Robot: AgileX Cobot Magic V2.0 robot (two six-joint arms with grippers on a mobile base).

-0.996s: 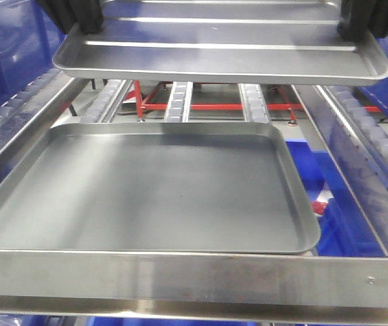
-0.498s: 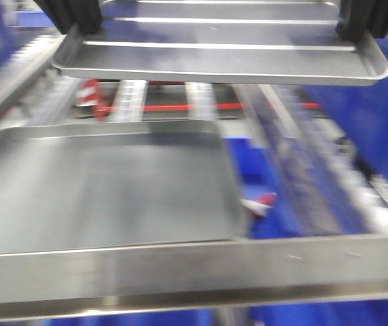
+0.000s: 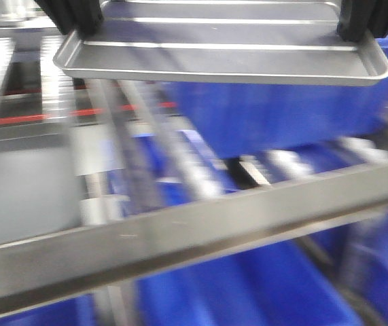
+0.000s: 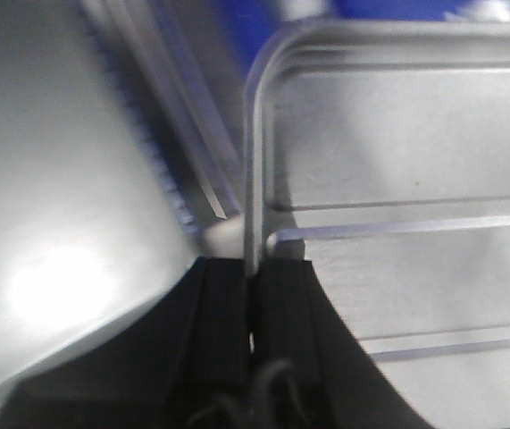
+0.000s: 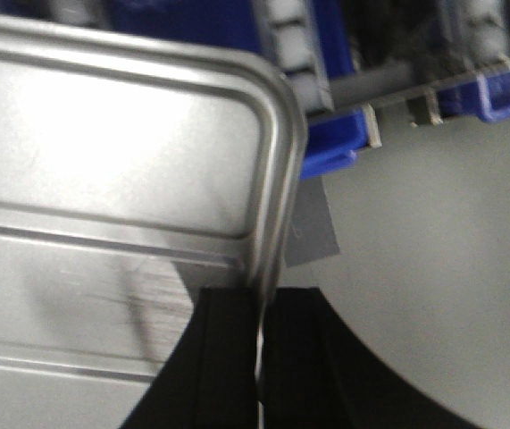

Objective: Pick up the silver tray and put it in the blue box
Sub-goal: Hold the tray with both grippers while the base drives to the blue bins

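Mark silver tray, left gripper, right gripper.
silver tray (image 3: 221, 60), front view, ridged floor.
left gripper (image 4: 253, 268), left wrist view, between fingertips at rim.
right gripper (image 5: 261, 302), right wrist view, between fingertips at rim.

Motion blur smears the front view's background (the silver tray (image 3: 221, 58) looks sharp). Glare whitens both wrist views.

We see only the near part of the shallow, shiny, ridge-floored silver tray (image 3: 221, 58); the top edge cuts off the rest, along with the black fingers (image 3: 78, 15) gripping it. Below, blur smears the large blue plastic box (image 3: 268, 112) and the grey metal rail (image 3: 180, 238); we cannot trace their edges. Both wrist views crop the tray.
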